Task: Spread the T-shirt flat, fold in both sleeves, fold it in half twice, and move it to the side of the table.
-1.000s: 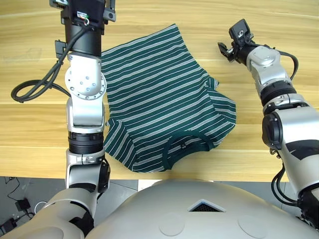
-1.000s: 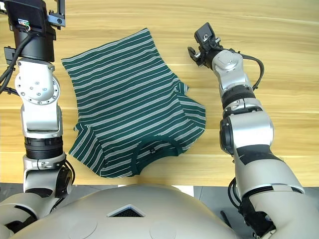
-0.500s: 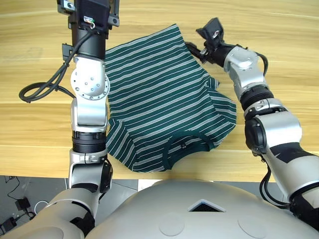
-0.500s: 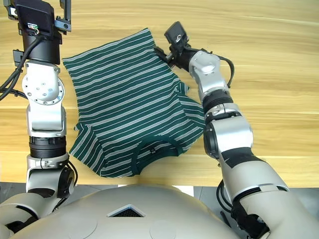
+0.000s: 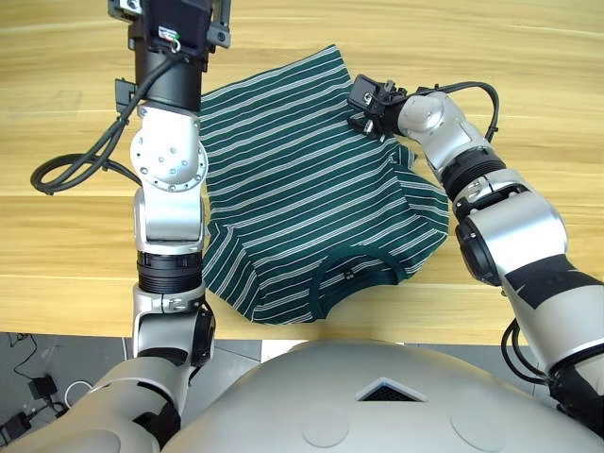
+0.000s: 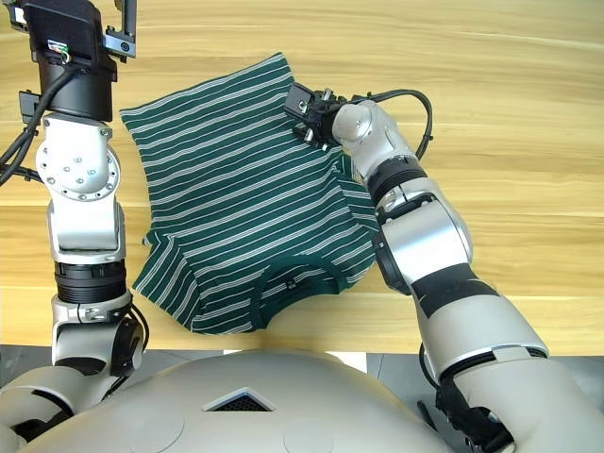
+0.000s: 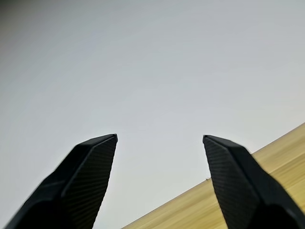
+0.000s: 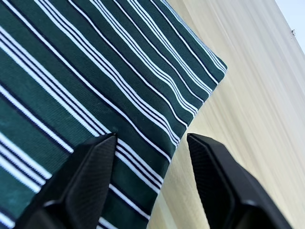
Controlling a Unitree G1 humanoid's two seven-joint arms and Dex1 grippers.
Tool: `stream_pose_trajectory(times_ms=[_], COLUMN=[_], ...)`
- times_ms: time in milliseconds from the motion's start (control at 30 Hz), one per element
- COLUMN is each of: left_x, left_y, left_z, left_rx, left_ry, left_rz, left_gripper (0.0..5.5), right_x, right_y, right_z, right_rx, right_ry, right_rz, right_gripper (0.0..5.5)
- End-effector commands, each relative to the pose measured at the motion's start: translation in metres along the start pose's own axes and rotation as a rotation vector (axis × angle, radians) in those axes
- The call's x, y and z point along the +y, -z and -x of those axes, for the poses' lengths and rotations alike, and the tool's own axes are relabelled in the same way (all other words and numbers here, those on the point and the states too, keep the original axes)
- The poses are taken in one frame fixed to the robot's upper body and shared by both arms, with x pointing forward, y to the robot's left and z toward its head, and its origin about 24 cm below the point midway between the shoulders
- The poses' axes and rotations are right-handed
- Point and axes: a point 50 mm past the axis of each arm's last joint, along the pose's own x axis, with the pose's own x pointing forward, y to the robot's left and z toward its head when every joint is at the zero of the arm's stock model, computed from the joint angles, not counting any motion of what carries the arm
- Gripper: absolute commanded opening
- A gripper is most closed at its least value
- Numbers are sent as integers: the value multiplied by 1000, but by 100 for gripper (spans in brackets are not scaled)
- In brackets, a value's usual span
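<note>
one t-shirt [image 5: 302,189]: green with pale stripes, lying on the desk [image 5: 528,57]. the collar is nearest the robot and close to the front edge, the hem farthest. the right side is rumpled and doubled over, so it is not yet flat.
right gripper [image 8: 151,139]: low at the far right hem, fingers apart and straddling the cloth's edge just short of the corner, gripping nothing.
left gripper [image 7: 159,137]: raised beyond the far left hem, fingers wide, empty.
step: likely taking the hem corner to spread the shirt.
risk, grip: fingers closing half on cloth and half on bare desk could catch only a thin edge, which may slip out under a pull.
risk, drag: with one gripper pulling, the whole shirt may slide rather than unfold, leaving the rumple in place.
risk, edge: a pull toward the robot might tip the collar over the front edge.
count: one shirt, one desk, two grippers.
</note>
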Motion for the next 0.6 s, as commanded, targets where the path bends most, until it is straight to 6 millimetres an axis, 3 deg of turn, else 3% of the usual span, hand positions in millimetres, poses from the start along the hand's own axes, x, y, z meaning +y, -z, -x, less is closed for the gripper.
stream_pose_trajectory(times_ms=[33, 200, 367, 600], left_x=[-1, -2, -1, -3], left_y=[1, 3, 4, 6], left_z=[4, 6, 7, 8], left_rx=[23, 31, 36, 41], left_ry=[-2, -10, -13, -9], left_rz=[-4, -7, -12, -19], left_gripper=[334, 334, 334, 334], right_x=[3, -12, -9, -10], right_y=[29, 51, 73, 82], right_z=[7, 23, 32, 40], right_rx=[46, 9, 2, -70], right_ry=[17, 139, 227, 305], right_rz=[-76, -213, -345, -529], right_gripper=[274, 274, 274, 274])
